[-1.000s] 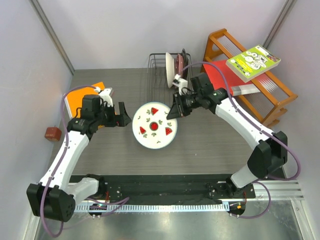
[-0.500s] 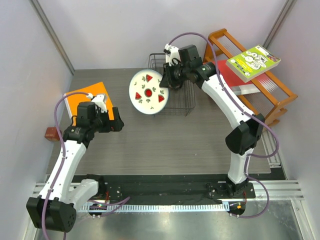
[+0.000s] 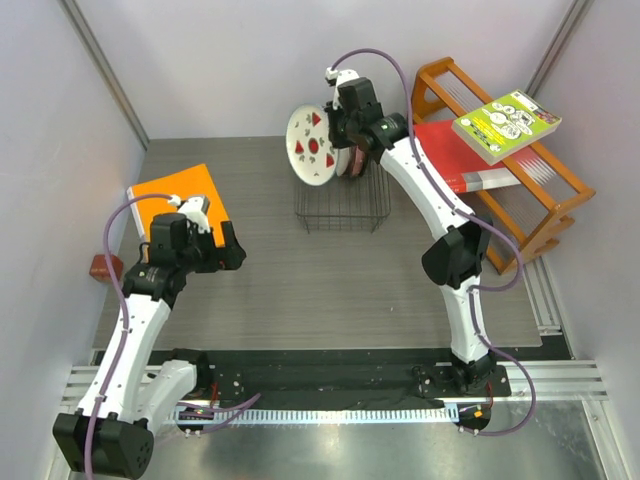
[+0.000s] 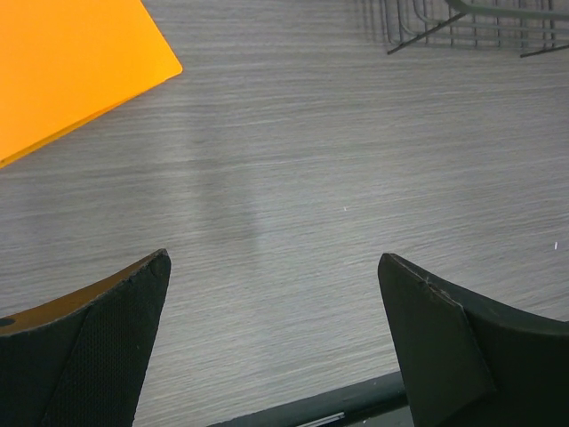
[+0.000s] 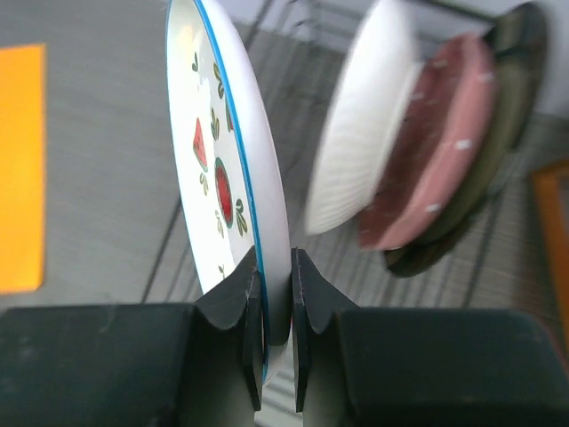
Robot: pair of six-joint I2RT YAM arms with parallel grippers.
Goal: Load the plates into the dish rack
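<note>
Over the far end of the dish rack [image 3: 345, 210], the right arm is stretched almost straight out from its base, its wrist turned so that the right gripper [image 3: 335, 138] points leftward. Its jaws are nearly closed and pinch the rim of the white fruit plate [image 3: 312, 147], which stands on edge to the gripper's left, decorated face toward the left arm.

The right wrist view shows what the top view cannot. The right gripper's [image 5: 274, 286] two fingers clamp the thin edge of the fruit plate [image 5: 218, 178] from both sides. Beyond it and to the gripper's right, three plates already lean together in the rack: a white ribbed plate [image 5: 364, 169], a pink plate [image 5: 431, 165] with white dots, and a dark plate [image 5: 502, 124] behind them. A gap separates the held plate from the white one.

The left arm is folded back on its own side, and the left gripper [image 3: 231, 250] stands fully open with nothing in it. In its wrist view the left gripper [image 4: 276, 267] hovers over bare table [image 4: 293, 178]. An orange board [image 4: 62, 71] lies ahead to its left and the rack's near corner [image 4: 462, 27] ahead to its right.

To the right gripper's right, a wooden shelf [image 3: 560, 185] carries a green book [image 3: 505, 122] and a red book [image 3: 445, 150].
</note>
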